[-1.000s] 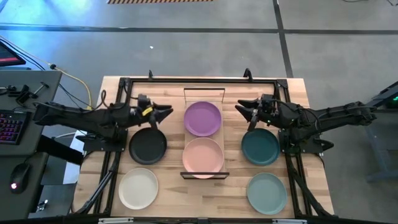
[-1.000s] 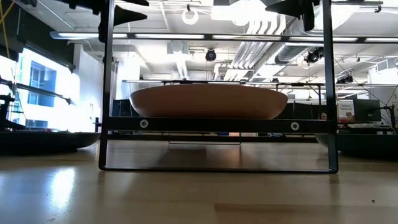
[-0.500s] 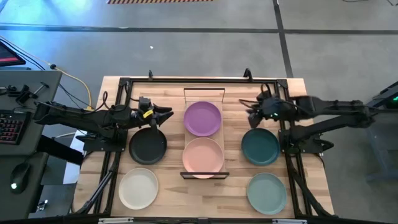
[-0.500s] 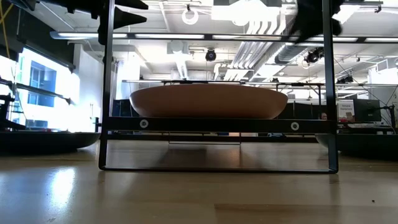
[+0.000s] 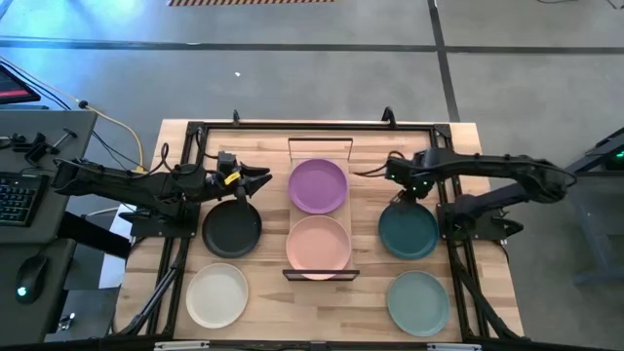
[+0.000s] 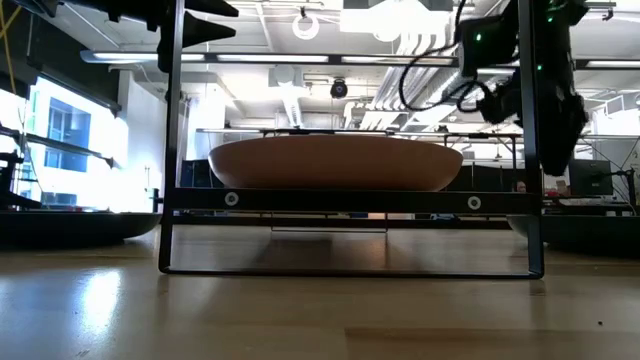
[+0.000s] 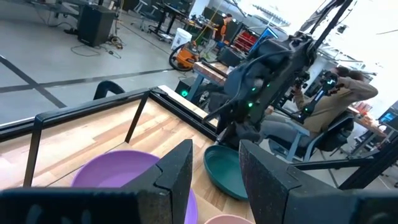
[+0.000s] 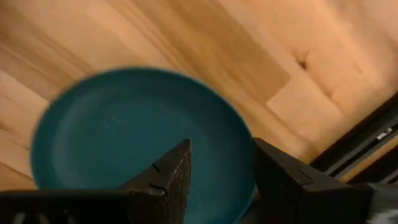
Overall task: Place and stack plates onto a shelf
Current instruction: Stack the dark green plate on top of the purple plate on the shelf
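Note:
The shelf (image 5: 319, 142), a narrow wood board in a black wire frame, stands mid-table and carries the purple plate (image 5: 317, 185) at its far end and the pink plate (image 5: 318, 244) at its near end. On the tabletop to its left lie the black plate (image 5: 232, 227) and the cream plate (image 5: 216, 295). To its right lie the dark teal plate (image 5: 409, 234) and the pale green plate (image 5: 417, 301). My left gripper (image 5: 261, 176) hovers open, level, just left of the purple plate (image 7: 118, 171). My right gripper (image 5: 408, 192) is open, pointing down above the dark teal plate (image 8: 124, 137) near its far rim.
A black rail frame (image 5: 312, 125) runs along the table's far edge and down both sides beneath the arms. In the low view the pink plate (image 6: 335, 165) sits on the shelf's board (image 6: 350, 200), with the right arm (image 6: 520, 80) up to its right. Bare wood lies in front of the shelf.
My right gripper has drawn back from the purple plate toward the table's right and tipped from level to pointing down over the dark teal plate's far part. No plate has moved.

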Controlling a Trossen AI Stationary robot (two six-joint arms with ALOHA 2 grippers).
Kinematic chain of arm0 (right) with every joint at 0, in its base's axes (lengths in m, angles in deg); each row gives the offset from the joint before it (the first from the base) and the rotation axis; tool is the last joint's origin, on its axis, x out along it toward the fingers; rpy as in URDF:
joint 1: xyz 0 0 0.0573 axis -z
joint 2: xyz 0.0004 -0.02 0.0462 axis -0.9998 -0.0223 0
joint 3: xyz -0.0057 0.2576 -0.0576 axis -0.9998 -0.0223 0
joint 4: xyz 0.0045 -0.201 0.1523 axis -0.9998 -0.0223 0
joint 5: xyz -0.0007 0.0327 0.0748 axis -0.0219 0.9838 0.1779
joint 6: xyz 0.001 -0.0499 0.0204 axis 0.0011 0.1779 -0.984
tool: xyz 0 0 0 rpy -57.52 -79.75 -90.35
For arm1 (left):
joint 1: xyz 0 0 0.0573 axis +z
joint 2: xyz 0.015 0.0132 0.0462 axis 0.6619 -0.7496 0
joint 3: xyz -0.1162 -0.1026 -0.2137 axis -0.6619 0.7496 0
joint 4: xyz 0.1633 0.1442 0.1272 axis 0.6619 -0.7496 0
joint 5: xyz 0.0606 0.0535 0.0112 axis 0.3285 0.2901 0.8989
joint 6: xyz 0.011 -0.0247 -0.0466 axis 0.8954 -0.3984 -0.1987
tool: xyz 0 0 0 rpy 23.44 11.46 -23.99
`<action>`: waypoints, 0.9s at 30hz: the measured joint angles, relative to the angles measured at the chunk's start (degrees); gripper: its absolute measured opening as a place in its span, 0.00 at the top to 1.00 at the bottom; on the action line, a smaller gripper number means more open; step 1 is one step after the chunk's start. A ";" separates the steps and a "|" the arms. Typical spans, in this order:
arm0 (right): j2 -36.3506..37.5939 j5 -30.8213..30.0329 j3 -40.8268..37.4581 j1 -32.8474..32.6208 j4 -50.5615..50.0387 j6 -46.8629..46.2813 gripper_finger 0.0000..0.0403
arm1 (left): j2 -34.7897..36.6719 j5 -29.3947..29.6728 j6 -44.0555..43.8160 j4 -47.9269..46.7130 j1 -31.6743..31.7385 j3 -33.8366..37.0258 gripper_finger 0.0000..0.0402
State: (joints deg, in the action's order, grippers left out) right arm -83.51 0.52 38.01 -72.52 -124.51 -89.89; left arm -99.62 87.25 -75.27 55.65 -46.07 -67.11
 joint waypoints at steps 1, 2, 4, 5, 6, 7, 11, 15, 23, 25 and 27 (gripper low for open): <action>-0.89 0.28 -0.02 0.23 0.05 1.64 0.64 | 0.00 0.02 0.01 -0.02 0.00 0.00 0.70; -1.75 0.29 -0.06 0.43 0.24 3.28 0.64 | 0.00 0.04 0.02 -0.02 0.00 0.00 0.70; -3.18 0.23 -0.06 1.09 0.84 6.23 0.64 | 0.00 0.07 0.04 -0.02 0.00 0.00 0.70; -4.11 0.37 -0.06 1.54 1.10 7.53 0.64 | 0.00 0.07 0.04 -0.02 0.00 0.00 0.70; -5.15 0.68 -0.06 2.04 1.31 9.01 0.64 | 0.00 0.07 0.04 -0.02 0.00 0.00 0.70; -6.24 1.27 -0.06 2.46 1.61 10.59 0.64 | 0.00 0.07 0.02 -0.02 0.00 0.00 0.70; -10.75 1.29 -0.08 3.78 2.78 16.68 0.64 | 0.00 0.07 0.02 -0.02 0.00 0.00 0.70; -14.02 1.24 -0.08 4.22 4.82 21.12 0.64 | 0.00 0.06 0.02 -0.02 0.00 0.00 0.70; -19.63 0.22 -0.08 4.20 5.82 29.65 0.64 | 0.00 0.08 0.02 -0.09 0.00 0.00 0.70; -20.60 0.52 -0.08 4.20 6.69 31.10 0.64 | 0.00 0.30 0.02 -0.09 0.00 0.00 0.70; -21.23 1.73 -0.08 4.20 7.81 32.33 0.64 | 0.00 0.35 0.02 -0.09 0.00 0.00 0.70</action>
State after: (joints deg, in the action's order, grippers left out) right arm -104.75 2.25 37.93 -68.32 -116.70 -57.57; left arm -99.62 87.60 -75.24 55.56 -46.07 -67.11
